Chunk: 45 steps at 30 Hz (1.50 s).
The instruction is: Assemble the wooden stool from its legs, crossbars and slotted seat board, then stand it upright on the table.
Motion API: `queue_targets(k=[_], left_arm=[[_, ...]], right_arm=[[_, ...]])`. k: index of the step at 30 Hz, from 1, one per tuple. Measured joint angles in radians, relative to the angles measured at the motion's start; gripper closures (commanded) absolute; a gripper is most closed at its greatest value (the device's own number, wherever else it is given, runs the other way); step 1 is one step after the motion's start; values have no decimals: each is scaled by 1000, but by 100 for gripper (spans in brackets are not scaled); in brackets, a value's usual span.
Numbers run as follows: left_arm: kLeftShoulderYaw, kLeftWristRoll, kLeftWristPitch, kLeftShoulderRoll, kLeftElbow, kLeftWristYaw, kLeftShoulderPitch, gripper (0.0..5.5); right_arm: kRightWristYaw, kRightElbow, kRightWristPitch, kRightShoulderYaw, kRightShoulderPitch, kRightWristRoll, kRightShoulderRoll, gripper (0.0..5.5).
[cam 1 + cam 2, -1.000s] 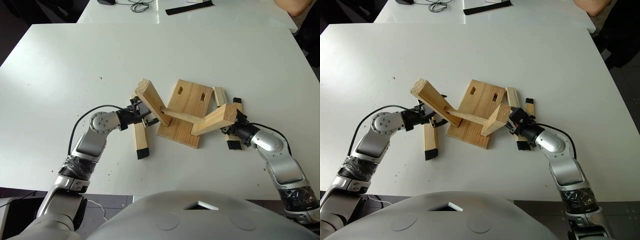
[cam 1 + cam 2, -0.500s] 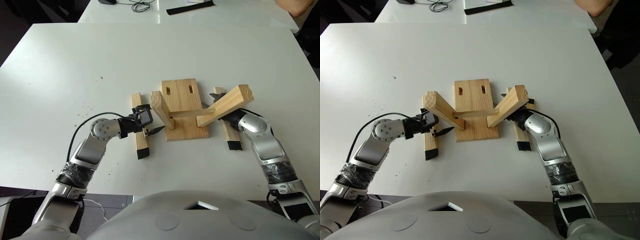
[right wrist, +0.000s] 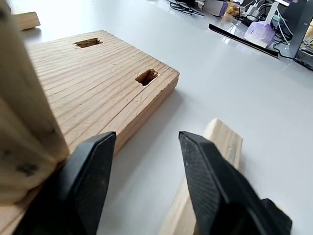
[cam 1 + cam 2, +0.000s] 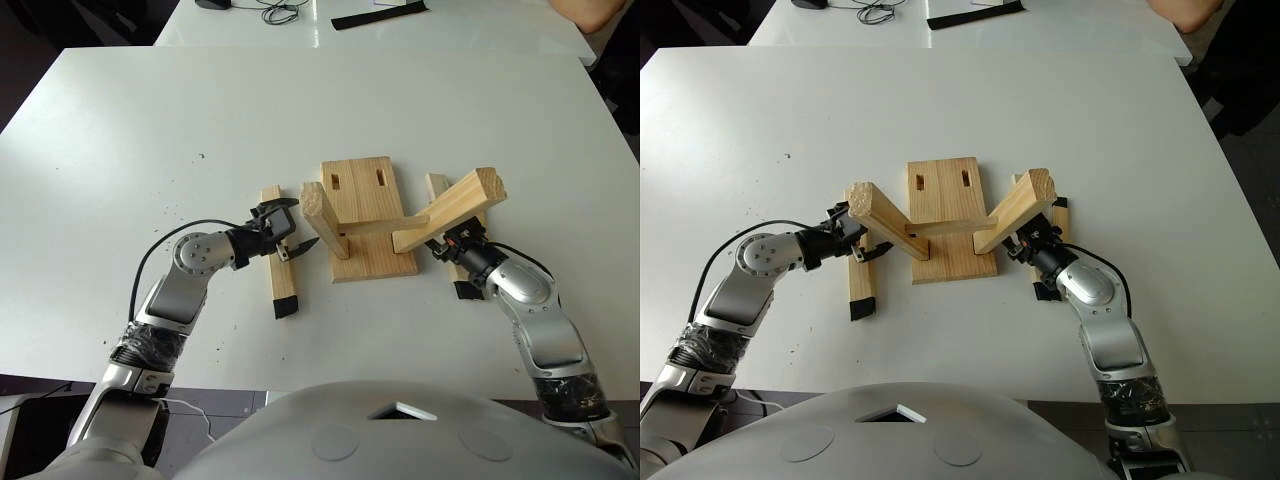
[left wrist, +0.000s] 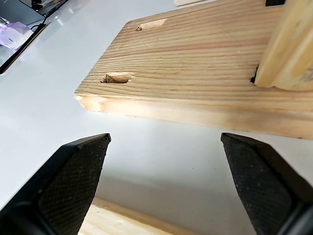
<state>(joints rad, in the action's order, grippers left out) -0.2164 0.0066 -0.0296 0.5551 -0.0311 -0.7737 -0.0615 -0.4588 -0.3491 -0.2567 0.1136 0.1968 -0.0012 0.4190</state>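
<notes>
Seat board (image 4: 365, 195) lies unmoved; right gripper (image 4: 446, 243), spread, has drawn back; left gripper (image 4: 302, 224) stays spread.

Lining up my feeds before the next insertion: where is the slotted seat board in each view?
Left eye view: seat board lying flat, centre of picture.
Right eye view: seat board lying flat, just left of centre.
Left wrist view: seat board close ahead, past the open fingers.
Right wrist view: seat board close ahead, past the fingers.
Shared landmark: its two empty slots.
</notes>
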Motion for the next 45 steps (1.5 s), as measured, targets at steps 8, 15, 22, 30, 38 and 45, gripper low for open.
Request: queue_targets(k=[8,15,22,30,38,45], left_arm=[[10,15,1,14,-4,9,9,130],[55,-4,-22,45,-59,-9,4,130],[60,-16,-51,52,-116,-17,15,130],[126,-70,-157,36,-193,30,66,130],[366,-185,-395,-280,-519,485,141,130],[347,-221,-539,-355,-678,579,163,105]], right_arm=[[7,-57,-9,46,97,-68,33,311],[14,-87,-6,50,140,-118,56,311],[29,-110,-21,81,116,-119,10,311],[45,-147,-48,47,122,-100,-13,311],[328,-363,-199,-221,156,-76,-216,311],[417,-487,-309,-313,0,-39,-287,249]])
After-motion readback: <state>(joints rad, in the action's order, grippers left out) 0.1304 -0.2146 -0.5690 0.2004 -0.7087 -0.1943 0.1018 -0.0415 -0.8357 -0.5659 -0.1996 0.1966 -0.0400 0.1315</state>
